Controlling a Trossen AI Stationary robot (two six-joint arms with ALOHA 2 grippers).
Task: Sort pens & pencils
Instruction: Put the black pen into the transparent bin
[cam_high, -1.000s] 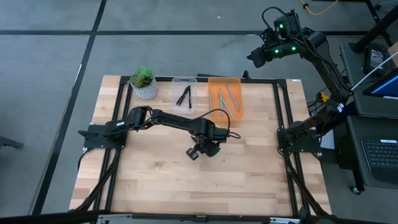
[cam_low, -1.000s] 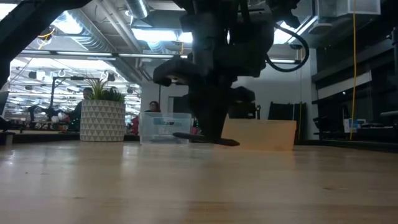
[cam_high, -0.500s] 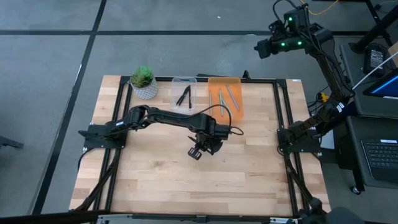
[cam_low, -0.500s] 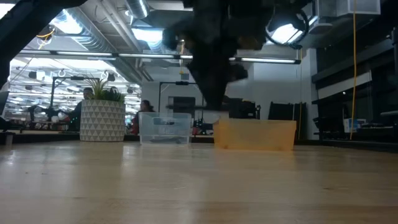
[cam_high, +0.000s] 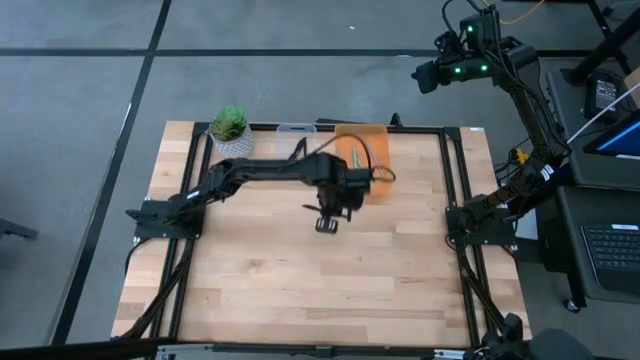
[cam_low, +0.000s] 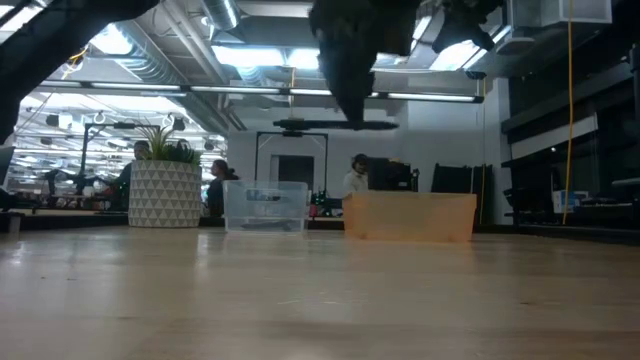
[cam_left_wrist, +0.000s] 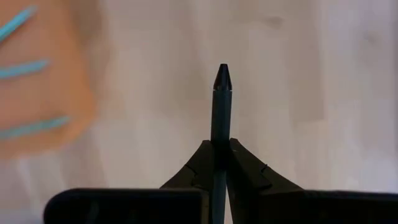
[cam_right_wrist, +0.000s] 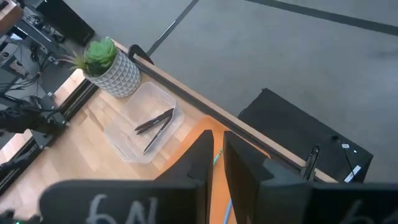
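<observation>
My left gripper (cam_high: 327, 222) hangs high over the middle of the table, shut on a black pen (cam_low: 300, 126). A clear box (cam_right_wrist: 127, 134) at the far edge holds two black pens (cam_right_wrist: 154, 123) lying on its floor. Beside it, an orange tray (cam_low: 410, 217) holds pale teal pens (cam_left_wrist: 25, 68). In the high view my left arm covers part of the clear box (cam_high: 292, 130) and of the orange tray (cam_high: 372, 140). My right gripper (cam_right_wrist: 214, 163) is raised beyond the table's far right corner, its fingers nearly together with nothing between them. My left gripper pinches the black pen between its two fingers about halfway along its shaft (cam_low: 345, 126). The fingers come from above, pointing down, and lie across the pen. The pen's pointed end (cam_left_wrist: 222, 78) sticks out past the fingers. The pen hangs level, lifted clear of the table.
A potted plant (cam_high: 230, 130) stands at the far left, beside the clear box. A black frame (cam_high: 455, 215) runs along the table's sides. Bare wood (cam_high: 330, 290) fills the near half. People (cam_low: 357, 178) show in the room beyond the table.
My left gripper has risen from the tabletop and gone toward the far edge, rolling about its own axis. The black pen, low by the table a second ago, has come up with it and hangs level. My right gripper has swung a little farther off the table's right.
</observation>
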